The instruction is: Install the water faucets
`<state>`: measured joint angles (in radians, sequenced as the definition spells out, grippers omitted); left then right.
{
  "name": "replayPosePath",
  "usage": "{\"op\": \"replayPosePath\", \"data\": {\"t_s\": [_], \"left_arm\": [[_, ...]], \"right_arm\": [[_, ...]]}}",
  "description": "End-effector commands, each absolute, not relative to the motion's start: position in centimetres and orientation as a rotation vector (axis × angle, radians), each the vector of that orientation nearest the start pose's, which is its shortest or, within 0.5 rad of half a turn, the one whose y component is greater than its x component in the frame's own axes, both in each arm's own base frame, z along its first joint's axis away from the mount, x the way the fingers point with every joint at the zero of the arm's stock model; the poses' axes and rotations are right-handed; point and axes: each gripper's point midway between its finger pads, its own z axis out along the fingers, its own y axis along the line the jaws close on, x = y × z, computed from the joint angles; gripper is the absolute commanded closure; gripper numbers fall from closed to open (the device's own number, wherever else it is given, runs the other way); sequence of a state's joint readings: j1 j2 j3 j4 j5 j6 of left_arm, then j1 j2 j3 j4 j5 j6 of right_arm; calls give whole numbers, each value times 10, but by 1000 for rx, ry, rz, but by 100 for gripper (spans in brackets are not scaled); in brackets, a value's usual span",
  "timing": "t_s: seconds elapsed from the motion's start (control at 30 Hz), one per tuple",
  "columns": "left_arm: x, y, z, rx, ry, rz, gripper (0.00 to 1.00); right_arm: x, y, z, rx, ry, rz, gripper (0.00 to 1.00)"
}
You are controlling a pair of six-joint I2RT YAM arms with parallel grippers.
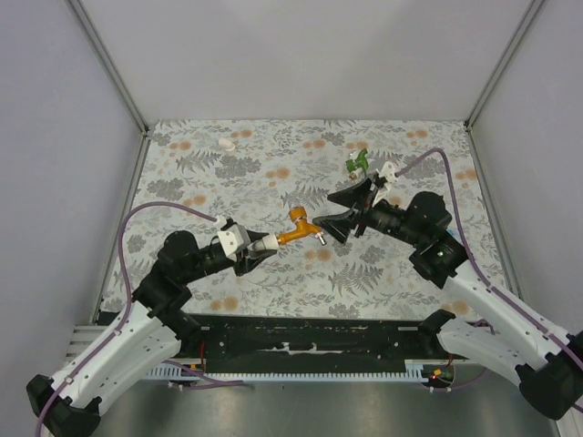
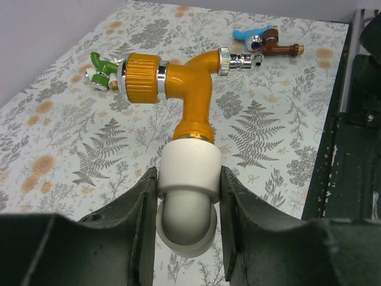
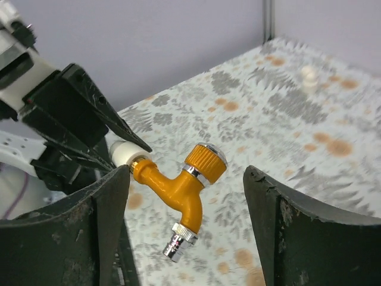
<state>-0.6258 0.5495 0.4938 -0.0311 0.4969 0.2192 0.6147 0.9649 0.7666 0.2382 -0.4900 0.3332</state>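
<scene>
The orange water faucet (image 1: 299,228) hangs above the table's middle, its threaded end seated in a white elbow fitting (image 2: 187,179). My left gripper (image 2: 187,205) is shut on that fitting, one finger on each side. In the right wrist view the orange faucet (image 3: 181,190) points its chrome spout down, between the wide-apart fingers of my right gripper (image 3: 187,229), which is open and touches nothing. From above, the right gripper (image 1: 351,211) sits just right of the spout. A green faucet (image 1: 357,162) lies behind it. Blue (image 2: 247,37) and dark red (image 2: 277,44) faucets lie together on the floral mat.
A small white fitting (image 1: 226,143) rests at the back left of the mat, also seen as the white fitting (image 3: 308,76) in the right wrist view. Grey walls close three sides. A black rail (image 1: 310,332) runs along the near edge.
</scene>
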Motion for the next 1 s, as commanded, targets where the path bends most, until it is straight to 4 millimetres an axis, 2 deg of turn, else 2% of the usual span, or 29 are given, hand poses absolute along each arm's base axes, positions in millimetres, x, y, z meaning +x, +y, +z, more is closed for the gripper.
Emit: {"op": "replayPosePath", "data": {"t_s": [0.0,0.13,0.2,0.33,0.57,0.73,0.97], "left_arm": [[172,-225,283,906,1334,-830,98],[165,-231,287,867,1379,-934,98],[163,-234,291,846,1405,-987,98],[162,-239,294,818,1447,-1053,98],[156,-247,295,826,1467,-1152,98],[148,-251,309,821,1422,-1247,98],[154,-252,309,802,1458,-1271,98]], "right_arm": [[220,260,306,-926,1308,822,16],[199,265,294,-1115,1122,792,16],[189,268,296,-1163,1022,804,16],[175,269,298,-1244,970,827,15],[170,267,295,-1289,960,816,14],[165,271,296,-1313,928,857,15],[160,271,300,-1333,896,857,16]]}}
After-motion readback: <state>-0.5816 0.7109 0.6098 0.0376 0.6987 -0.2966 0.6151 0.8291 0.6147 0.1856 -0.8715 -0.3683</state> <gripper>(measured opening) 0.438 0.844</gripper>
